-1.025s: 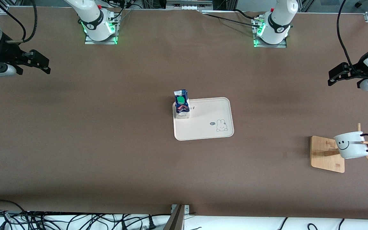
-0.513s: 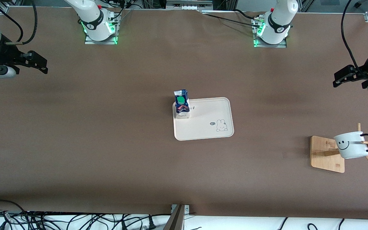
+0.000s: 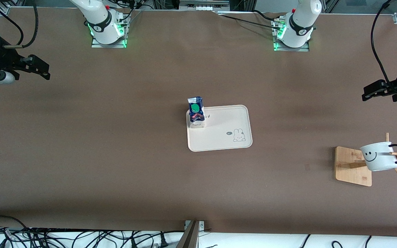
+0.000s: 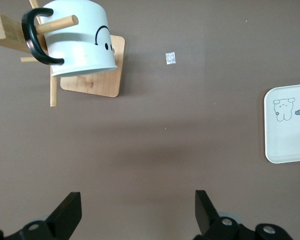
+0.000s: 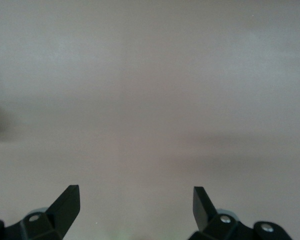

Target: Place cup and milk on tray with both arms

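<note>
One of the two items is on the tray: the milk carton (image 3: pixel 196 113) stands upright in the tray (image 3: pixel 219 137) corner that lies toward the right arm's end and farthest from the front camera, green cap up, just inside the rim. The tray sits mid-table, bunny drawing (image 3: pixel 238 135) in its corner nearer the front camera toward the left arm's end. The cup (image 3: pixel 377 156) is not on the tray: it hangs by its black handle on a peg of the wooden rack (image 3: pixel 352 167), tipped sideways with the smiley facing the front camera, well apart from the tray toward the left arm's end. Left gripper (image 3: pixel 370 93) hangs in the air over bare table at the left arm's end, fingers spread wide, nothing between them; in the left wrist view the cup (image 4: pixel 77 40) and rack (image 4: pixel 92 82) show past the fingertips (image 4: pixel 67 210). Right gripper (image 3: pixel 41 69) is up over bare table at the right arm's end, fingers (image 5: pixel 67 202) also wide apart and empty; only tabletop in its wrist view.
</note>
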You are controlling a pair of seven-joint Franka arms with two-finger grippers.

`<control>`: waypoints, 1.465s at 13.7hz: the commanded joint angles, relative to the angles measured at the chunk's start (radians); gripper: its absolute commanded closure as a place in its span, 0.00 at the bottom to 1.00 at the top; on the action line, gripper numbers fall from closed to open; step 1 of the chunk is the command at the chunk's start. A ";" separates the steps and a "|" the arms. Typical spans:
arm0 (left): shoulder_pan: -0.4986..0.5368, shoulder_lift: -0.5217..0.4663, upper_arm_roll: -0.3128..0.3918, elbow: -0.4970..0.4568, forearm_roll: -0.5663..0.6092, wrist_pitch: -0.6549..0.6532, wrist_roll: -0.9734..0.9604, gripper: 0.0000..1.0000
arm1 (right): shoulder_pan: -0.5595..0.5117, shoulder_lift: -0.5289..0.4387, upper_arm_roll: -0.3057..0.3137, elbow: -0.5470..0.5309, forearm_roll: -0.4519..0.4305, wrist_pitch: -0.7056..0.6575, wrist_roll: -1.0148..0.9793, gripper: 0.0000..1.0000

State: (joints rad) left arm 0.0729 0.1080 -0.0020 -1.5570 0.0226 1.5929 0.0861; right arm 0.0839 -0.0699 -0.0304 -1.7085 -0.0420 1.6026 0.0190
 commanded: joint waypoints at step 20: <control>0.064 0.119 -0.006 0.144 -0.023 0.012 0.009 0.00 | -0.007 0.009 0.006 0.021 -0.009 0.008 0.001 0.00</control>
State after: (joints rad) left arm 0.1291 0.2097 -0.0017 -1.4465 0.0220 1.6100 0.0862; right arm 0.0832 -0.0699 -0.0302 -1.7077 -0.0420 1.6143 0.0190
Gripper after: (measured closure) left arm 0.000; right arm 0.000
